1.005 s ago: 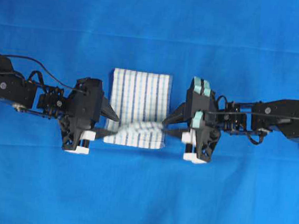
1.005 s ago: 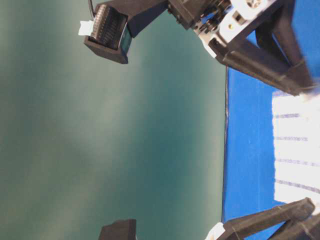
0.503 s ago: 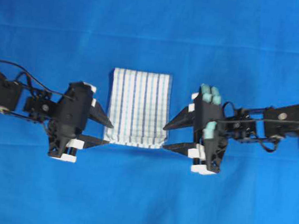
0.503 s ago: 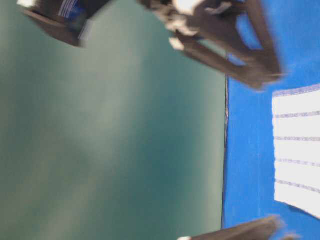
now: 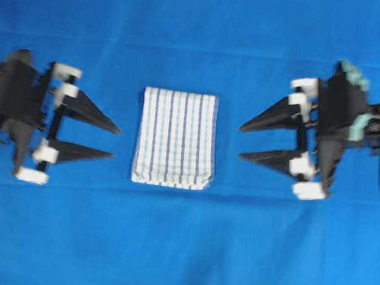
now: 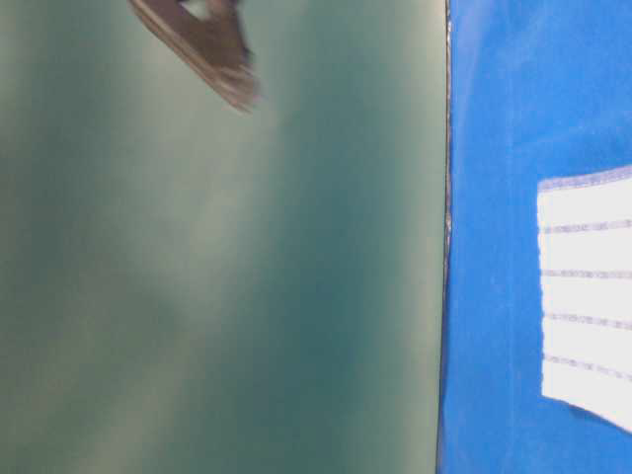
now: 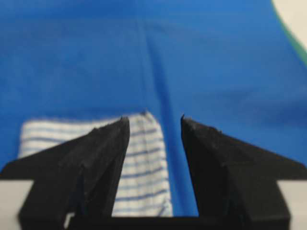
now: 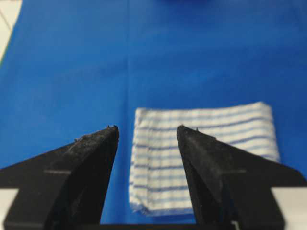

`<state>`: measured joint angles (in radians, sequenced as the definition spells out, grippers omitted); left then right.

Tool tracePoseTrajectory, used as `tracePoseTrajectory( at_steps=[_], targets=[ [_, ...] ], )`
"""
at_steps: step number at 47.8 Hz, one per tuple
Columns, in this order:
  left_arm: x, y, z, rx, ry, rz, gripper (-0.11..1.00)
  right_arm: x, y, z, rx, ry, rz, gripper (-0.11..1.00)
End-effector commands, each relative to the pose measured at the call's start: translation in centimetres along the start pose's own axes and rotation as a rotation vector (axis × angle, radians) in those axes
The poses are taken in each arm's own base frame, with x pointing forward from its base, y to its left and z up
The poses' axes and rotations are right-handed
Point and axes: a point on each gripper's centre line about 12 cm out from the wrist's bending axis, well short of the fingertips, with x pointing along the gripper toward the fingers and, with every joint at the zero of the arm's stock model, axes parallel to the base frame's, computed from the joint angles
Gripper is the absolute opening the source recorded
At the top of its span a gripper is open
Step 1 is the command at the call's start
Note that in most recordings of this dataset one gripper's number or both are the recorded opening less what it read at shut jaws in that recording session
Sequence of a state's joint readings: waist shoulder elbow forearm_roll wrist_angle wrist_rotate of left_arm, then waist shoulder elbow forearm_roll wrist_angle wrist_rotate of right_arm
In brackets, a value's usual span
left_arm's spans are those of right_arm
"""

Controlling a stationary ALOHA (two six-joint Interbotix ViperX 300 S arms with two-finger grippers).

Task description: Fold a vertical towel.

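The towel (image 5: 175, 138), white with thin blue lengthwise stripes, lies folded flat on the blue sheet (image 5: 200, 36) at the middle. It also shows in the table-level view (image 6: 588, 286), the left wrist view (image 7: 144, 163) and the right wrist view (image 8: 158, 158). My left gripper (image 5: 114, 142) is open and empty, well left of the towel. My right gripper (image 5: 241, 142) is open and empty, well right of it. Neither touches the towel.
The blue sheet covers the whole table. A green wall (image 6: 217, 257) fills the left of the table-level view, with a blurred part of an arm (image 6: 202, 44) at its top. A pale floor edge (image 7: 297, 19) shows at the left wrist view's corner.
Both grippers let go of the towel's near edge and drew back outward, left one leftward, right one rightward. The lifted edge dropped and the towel lies flat.
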<state>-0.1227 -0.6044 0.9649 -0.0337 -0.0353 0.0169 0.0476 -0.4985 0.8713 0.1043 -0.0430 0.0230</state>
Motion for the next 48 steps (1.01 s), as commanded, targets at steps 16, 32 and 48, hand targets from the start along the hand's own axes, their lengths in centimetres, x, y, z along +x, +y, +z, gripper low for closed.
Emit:
tracePoseTrajectory(
  at_steps=[16, 32, 48],
  targets=[
    [-7.5, 1.2, 0.9, 0.053, -0.146, 0.06, 0.44, -9.3, -1.9, 0.9, -0.003, -0.17, -0.064, 0.58],
    [-11.3, 1.3, -3.8, 0.035, -0.226, 0.079, 0.44, -13.3, -2.3, -4.2, -0.001, -0.236, -0.073, 0.57],
    [-11.3, 1.3, -7.1, 0.012, -0.199, 0.077, 0.44, -13.3, -2.7, -8.0, 0.027, -0.26, -0.076, 0.57]
  ],
)
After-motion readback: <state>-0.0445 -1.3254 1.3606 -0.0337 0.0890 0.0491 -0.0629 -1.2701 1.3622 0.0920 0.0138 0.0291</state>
